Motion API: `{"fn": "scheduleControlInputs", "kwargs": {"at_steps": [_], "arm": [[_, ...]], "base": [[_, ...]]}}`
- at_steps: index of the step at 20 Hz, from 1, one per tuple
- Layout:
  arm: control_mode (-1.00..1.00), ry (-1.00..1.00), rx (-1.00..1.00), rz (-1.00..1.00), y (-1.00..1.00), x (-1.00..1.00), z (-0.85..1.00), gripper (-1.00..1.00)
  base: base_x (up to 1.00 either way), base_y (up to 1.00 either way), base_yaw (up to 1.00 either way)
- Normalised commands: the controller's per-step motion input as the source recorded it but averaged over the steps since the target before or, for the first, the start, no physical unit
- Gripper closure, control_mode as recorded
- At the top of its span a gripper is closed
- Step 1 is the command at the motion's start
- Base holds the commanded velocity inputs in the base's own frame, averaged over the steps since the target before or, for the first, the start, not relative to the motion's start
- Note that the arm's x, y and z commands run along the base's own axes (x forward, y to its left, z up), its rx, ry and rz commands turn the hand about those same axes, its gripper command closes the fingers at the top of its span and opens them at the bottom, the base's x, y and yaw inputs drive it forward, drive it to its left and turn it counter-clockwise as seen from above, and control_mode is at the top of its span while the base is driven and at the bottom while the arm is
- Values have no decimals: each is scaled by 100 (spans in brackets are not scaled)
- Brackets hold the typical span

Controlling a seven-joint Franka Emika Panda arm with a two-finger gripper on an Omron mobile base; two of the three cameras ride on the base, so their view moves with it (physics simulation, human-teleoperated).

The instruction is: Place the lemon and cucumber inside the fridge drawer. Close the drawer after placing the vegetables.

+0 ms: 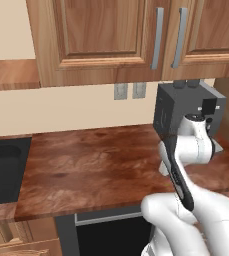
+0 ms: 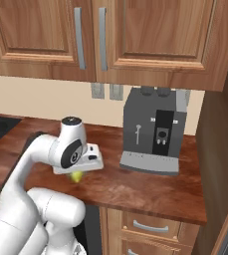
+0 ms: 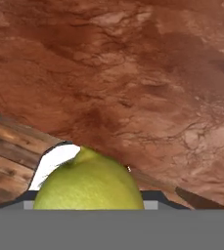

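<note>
The lemon (image 3: 89,184) is a yellow-green ball, pressed close against the hand camera at the bottom of the hand view. In the right base view the lemon (image 2: 76,176) hangs just under the white hand, a little above the front part of the wooden counter (image 2: 135,187). My gripper (image 2: 77,173) points down and is shut on the lemon; its fingertips are hidden by the fruit and the hand. The cucumber and the fridge drawer are out of view.
A grey coffee machine (image 2: 153,134) stands at the back right of the counter, close to the arm's wrist (image 1: 196,145). A dark sink (image 1: 3,170) lies at the far left. Wooden drawers with silver handles (image 2: 150,226) sit under the counter. Wall cabinets (image 1: 111,35) hang above.
</note>
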Motion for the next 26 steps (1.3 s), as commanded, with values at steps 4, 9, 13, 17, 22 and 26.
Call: {"fn": "scheduleControlInputs", "kwargs": {"at_steps": [4, 9, 13, 17, 22, 26], "arm": [[-100, -13, 0, -6, 51, -64, 64, 100], [-100, -1, 0, -3, 39, -12, 39, 100], [-100, 0, 0, 0, 0, 4, 3, 100], [-100, -2, 0, 0, 0, -8, 0, 100], [100, -3, 0, -1, -1, -13, 0, 100], [100, 0, 0, 0, 0, 0, 0, 100]], "base": [[0, 0, 0], [0, 0, 0], [0, 0, 0], [0, 0, 0], [-80, -17, -9], [-100, -17, -13]]}}
